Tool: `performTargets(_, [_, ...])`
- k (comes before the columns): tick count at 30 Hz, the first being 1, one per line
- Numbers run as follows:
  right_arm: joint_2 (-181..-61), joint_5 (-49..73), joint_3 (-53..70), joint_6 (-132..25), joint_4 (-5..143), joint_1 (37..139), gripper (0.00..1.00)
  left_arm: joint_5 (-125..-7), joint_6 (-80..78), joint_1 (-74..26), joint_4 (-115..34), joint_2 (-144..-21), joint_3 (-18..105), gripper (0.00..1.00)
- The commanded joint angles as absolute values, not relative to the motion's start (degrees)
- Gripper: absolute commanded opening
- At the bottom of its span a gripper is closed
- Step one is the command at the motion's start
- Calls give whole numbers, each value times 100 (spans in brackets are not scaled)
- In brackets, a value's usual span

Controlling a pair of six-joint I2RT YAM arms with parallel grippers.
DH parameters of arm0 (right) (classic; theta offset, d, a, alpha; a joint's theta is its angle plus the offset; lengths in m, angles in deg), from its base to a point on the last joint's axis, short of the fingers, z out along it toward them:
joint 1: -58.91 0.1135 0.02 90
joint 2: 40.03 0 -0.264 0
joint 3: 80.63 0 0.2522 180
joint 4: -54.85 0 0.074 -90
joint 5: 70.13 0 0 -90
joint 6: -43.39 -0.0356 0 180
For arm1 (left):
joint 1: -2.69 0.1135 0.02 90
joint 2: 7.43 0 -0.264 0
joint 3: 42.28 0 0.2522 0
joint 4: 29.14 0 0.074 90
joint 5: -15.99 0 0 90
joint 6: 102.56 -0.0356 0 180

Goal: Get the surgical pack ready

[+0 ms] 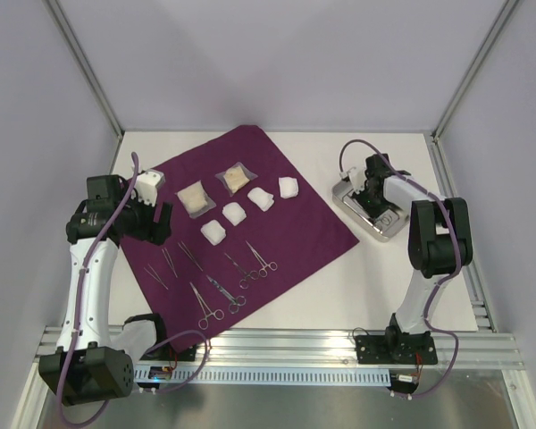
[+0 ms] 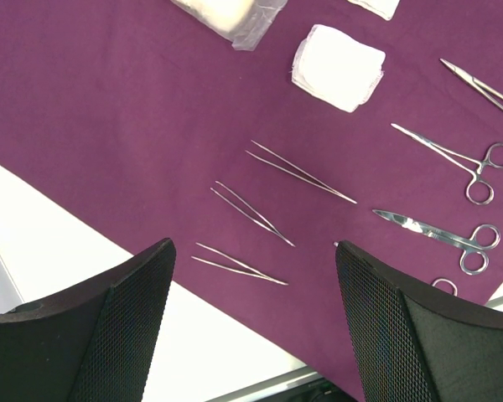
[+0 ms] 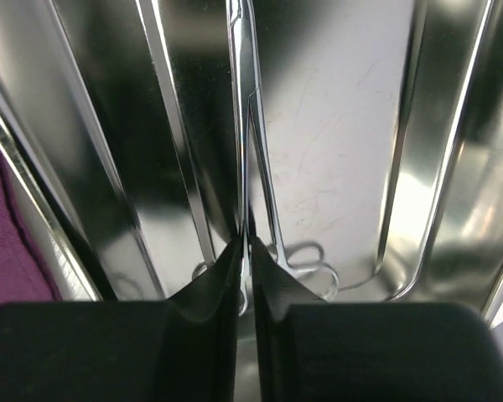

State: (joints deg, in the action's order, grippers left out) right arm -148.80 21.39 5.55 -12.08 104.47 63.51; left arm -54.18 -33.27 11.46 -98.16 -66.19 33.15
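Note:
The dark-purple cloth (image 1: 286,192) lies spread on the table. On it are two tan packets (image 1: 195,197), several white gauze pads (image 1: 235,214), three thin tweezers (image 1: 169,260) and several scissor-like forceps (image 1: 237,268). The steel tray (image 1: 386,234) sits to the right of the cloth. My right gripper (image 1: 364,192) is down inside the tray (image 3: 344,126), shut (image 3: 245,247) on a thin steel forceps (image 3: 250,126) that lies along the tray floor. My left gripper (image 1: 158,228) hovers open (image 2: 256,318) and empty above the cloth's left edge, over the tweezers (image 2: 239,264).
White table surface surrounds the cloth. Metal frame posts stand at the back corners, and a rail runs along the near edge. In the left wrist view, a gauze pad (image 2: 339,67), scissors (image 2: 427,230) and ring-handled forceps (image 2: 453,155) lie to the right of the tweezers.

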Motion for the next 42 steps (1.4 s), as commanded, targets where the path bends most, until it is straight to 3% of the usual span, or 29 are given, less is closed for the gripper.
performTargets(1, [-14840,2075,678,-1127,10280,6330,14,-5371,-3339,1183,-9730,-6623,3512,86])
performTargets(3, [-14726,2084,687,-1171,10289,6330,26,-5380,-3348,1183,-9722,-6623,3520,86])
performTargets(5, [-14630,2101,757,-1242,10297,6330,31,-5414,-3356,1174,-9730,-6623,3529,86])
performTargets(12, [-14015,2811,1309,-1671,10429,6366,32,-5441,-3427,1183,-9809,-6614,3555,87])
performTargets(17, [-13173,4058,1917,-3094,10789,6760,33,-5809,-3462,1183,-9906,-6640,3494,87])
performTargets(22, [-12626,4263,1525,-4535,11159,8393,47,-6197,-3506,1183,-9985,-6527,3345,87])
performTargets(25, [-12695,4167,1224,-5134,11001,9562,51,-6346,-3532,1183,-10029,-6430,3239,88])
performTargets(26, [-12782,4001,1162,-5266,10966,9826,51,-6416,-3532,1174,-10038,-6421,3230,88])
performTargets(30, [-13459,3315,1197,-5706,10755,10926,35,-6478,-3506,1183,-10117,-6315,3151,88])
performTargets(34, [-14415,3016,1460,-5803,10701,11322,31,-6469,-3497,1183,-10143,-6210,3081,88])
performTargets(42, [-14980,2488,1523,-5847,10702,11551,27,-6382,-3462,1183,-10100,-6174,3046,88])
